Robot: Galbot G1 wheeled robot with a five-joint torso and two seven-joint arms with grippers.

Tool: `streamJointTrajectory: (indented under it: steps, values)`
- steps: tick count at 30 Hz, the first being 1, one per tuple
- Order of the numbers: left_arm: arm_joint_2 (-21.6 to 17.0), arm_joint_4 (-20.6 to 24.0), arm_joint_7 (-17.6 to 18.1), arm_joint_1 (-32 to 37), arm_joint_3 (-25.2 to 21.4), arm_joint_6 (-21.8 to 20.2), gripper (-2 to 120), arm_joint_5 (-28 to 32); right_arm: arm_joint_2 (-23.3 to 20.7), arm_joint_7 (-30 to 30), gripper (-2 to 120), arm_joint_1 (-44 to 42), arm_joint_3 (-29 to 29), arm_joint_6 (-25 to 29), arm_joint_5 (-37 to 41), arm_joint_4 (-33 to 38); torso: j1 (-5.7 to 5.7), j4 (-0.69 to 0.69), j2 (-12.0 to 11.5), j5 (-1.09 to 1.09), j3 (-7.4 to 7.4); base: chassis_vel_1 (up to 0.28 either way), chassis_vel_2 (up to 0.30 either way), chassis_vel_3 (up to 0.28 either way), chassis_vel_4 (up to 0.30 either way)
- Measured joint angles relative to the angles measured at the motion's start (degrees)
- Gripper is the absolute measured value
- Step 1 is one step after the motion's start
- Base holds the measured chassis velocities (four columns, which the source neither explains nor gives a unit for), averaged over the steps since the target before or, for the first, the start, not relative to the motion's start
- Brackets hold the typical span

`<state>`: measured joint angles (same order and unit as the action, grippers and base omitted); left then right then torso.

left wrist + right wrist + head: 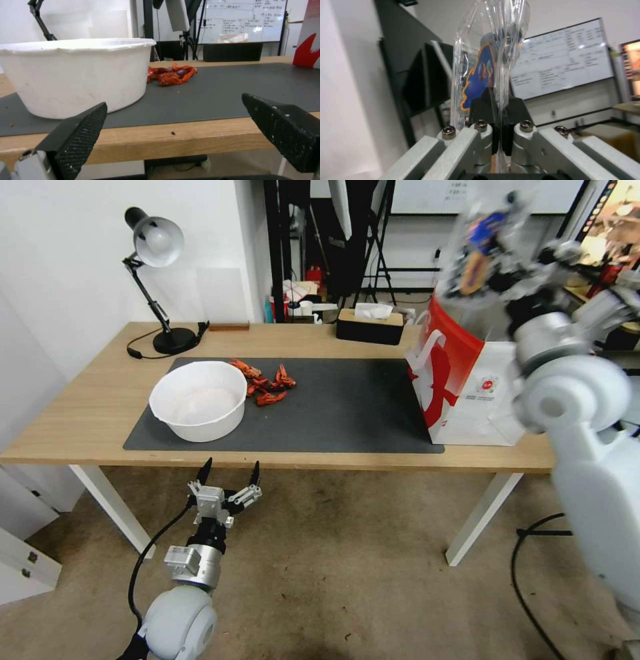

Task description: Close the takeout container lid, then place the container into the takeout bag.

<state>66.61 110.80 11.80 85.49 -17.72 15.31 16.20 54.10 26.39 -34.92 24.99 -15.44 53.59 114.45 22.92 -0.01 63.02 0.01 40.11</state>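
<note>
The clear takeout container [481,240] hangs in the air above the open top of the takeout bag [467,373], blurred, with its orange-and-blue sticker showing. My right gripper [517,273] is shut on its edge. In the right wrist view the black fingertips [486,105] pinch the clear plastic rim of the takeout container [486,50], and the lid sticker [480,75] faces the camera. The white and red bag stands at the right end of the table. My left gripper [228,471] hovers open just in front of the table's front edge, its fingers [80,135] spread wide with nothing between them.
A big white bowl [199,400] sits on the dark mat [347,407], with red-orange crayfish [267,383] behind it. A desk lamp [157,280] and a black tissue box [371,323] stand at the back of the wooden table [87,400].
</note>
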Motion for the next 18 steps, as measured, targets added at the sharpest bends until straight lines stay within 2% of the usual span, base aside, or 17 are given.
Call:
streamJointTrajectory:
  steps: [6,12,15,18]
  values:
    - [0.09,0.12,0.00,0.01,0.30,-0.02,100,-0.29,0.38,1.74,0,-2.41,0.86,0.53,-2.57,-3.39,0.00,0.01,0.01,0.00,0.00,0.000,0.000,0.000,0.000]
    - [0.08,0.30,0.00,0.38,0.28,0.02,100,-0.43,2.10,4.81,0,-4.15,0.77,-3.09,-1.80,-5.02,0.00,0.01,0.01,-0.01,0.00,0.000,0.000,0.000,0.000]
    - [0.14,0.48,0.00,0.57,0.24,0.07,100,-0.52,2.86,6.27,14,-4.49,0.71,-4.79,-0.28,-5.36,0.00,0.02,0.01,-0.02,0.00,0.000,0.000,0.000,0.000]
    - [0.15,0.61,0.00,0.59,0.21,0.07,100,-0.52,2.90,6.73,21,-4.50,0.76,-5.41,0.37,-5.14,0.00,0.02,0.01,-0.02,0.00,0.000,0.000,0.000,0.000]
